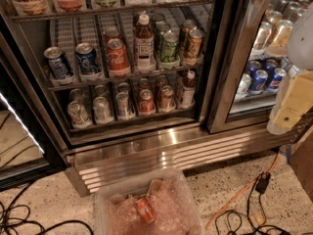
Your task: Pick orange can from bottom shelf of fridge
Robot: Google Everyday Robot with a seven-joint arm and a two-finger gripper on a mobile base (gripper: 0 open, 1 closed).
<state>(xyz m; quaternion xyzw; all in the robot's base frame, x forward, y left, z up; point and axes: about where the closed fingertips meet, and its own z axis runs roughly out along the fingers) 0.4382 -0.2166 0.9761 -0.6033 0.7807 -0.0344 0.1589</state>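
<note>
The fridge (pixel 29 82) stands open in front of me. Its bottom shelf (pixel 132 122) holds a row of cans. The orange can (pixel 166 97) stands upright toward the right of that row, with a redder can (pixel 145 102) on its left and a small bottle (pixel 186 88) on its right. Silver-grey cans (pixel 102 109) fill the left lanes. My gripper (pixel 292 106) shows as a cream and white shape at the right edge. It is well to the right of the shelf, in front of the closed glass door, and holds nothing that I can see.
The open glass door (pixel 239 58) juts out just left of the shelf. The rack above holds blue and Coca-Cola cans (pixel 117 57). A clear plastic bin (pixel 146 204) with a red can sits on the floor below. Cables (pixel 244 199) lie on the floor at left and right.
</note>
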